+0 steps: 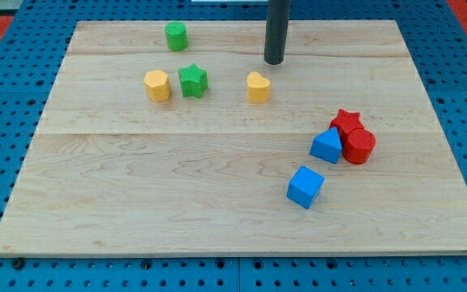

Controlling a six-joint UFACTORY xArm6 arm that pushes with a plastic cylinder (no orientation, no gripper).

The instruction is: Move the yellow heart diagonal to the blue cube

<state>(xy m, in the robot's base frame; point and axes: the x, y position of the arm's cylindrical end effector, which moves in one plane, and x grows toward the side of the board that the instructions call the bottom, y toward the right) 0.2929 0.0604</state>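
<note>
The yellow heart (258, 87) lies on the wooden board (177, 195) in its upper middle. The blue cube (305, 186) lies lower down and to the view's right of centre, well apart from the heart. My tip (274, 60) is the lower end of the dark rod that comes down from the view's top. It stands just above and slightly to the right of the yellow heart, a small gap away from it.
A blue triangular block (327, 146), a red star (346, 123) and a red cylinder (358, 147) cluster at the right, above the blue cube. A green star (192, 80) and a yellow hexagonal block (158, 85) lie left of the heart. A green cylinder (176, 36) sits near the top edge.
</note>
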